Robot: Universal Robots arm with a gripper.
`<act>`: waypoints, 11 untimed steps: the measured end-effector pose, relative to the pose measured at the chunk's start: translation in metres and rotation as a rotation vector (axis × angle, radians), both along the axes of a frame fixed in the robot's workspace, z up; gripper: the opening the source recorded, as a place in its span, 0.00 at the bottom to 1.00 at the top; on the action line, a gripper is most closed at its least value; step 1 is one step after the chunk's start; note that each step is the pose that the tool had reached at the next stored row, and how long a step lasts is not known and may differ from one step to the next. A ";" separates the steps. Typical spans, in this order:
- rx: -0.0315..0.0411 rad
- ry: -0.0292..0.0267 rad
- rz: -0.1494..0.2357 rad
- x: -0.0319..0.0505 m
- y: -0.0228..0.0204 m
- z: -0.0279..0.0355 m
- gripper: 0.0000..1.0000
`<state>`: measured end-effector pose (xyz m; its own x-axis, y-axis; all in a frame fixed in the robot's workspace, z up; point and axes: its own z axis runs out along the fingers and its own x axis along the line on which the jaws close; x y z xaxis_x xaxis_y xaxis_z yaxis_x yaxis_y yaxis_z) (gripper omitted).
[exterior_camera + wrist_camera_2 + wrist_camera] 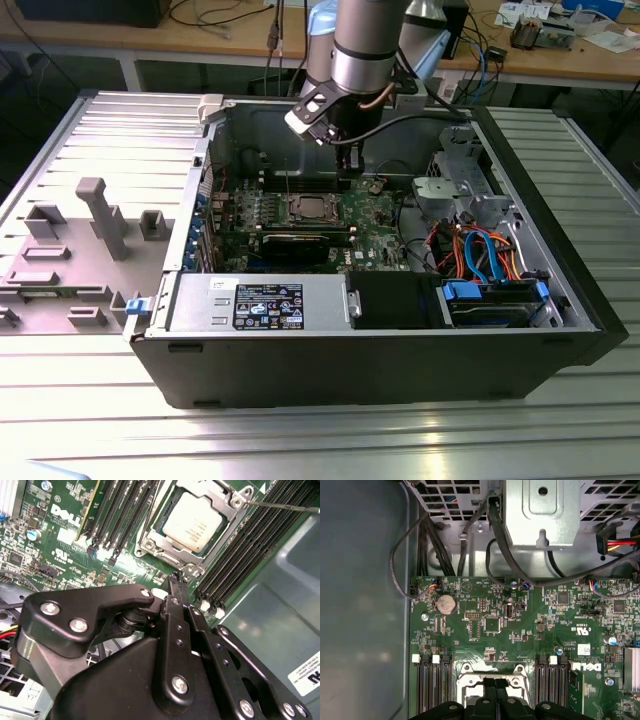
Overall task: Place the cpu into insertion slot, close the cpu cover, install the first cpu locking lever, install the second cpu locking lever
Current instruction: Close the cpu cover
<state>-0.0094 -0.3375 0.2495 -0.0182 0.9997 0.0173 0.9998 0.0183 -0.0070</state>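
The cpu (192,522), a dull silver square chip, lies in the insertion slot (150,544) on the green motherboard; the pin field is hidden under it. The cpu cover (218,501) lies flat around the chip as a silver frame. One thin locking lever (285,505) sticks out from the socket's corner, and another thin rod (150,517) runs along the opposite side. My gripper (176,580) hovers just beside the socket with its black fingers together and nothing between them. In the exterior view the gripper (345,165) hangs above the board, to the right of the cpu (305,208).
Black memory slots (250,545) flank the socket on both sides. A long black graphics card (300,243) lies in front of the socket. The case's metal walls (250,125), a drive cage (455,170) and coloured cables (480,250) surround the board. A power supply (265,303) fills the front.
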 end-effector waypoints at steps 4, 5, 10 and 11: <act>0.0007 -0.0001 0.001 -0.0079 0.0000 -0.0021 0.11; 0.0006 0.0000 0.001 -0.0095 -0.0001 -0.0030 0.11; 0.0006 0.0000 0.002 -0.0183 -0.0004 -0.0067 0.11; 0.0006 0.0000 0.002 -0.0221 -0.0004 -0.0076 0.11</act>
<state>-0.0315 -0.3379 0.2419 -0.0204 0.9996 0.0179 0.9998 0.0206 -0.0071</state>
